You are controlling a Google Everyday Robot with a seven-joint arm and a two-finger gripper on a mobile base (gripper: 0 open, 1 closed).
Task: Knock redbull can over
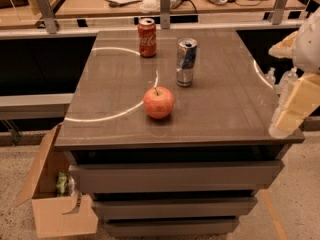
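The glossy bench (225, 116) carried the upright redbull can (186, 62), while the tool (293, 108) hung cut off beside its right edge, its grip wide open.

Dim warm light; gripper (294, 108) washed-out at rt edge.
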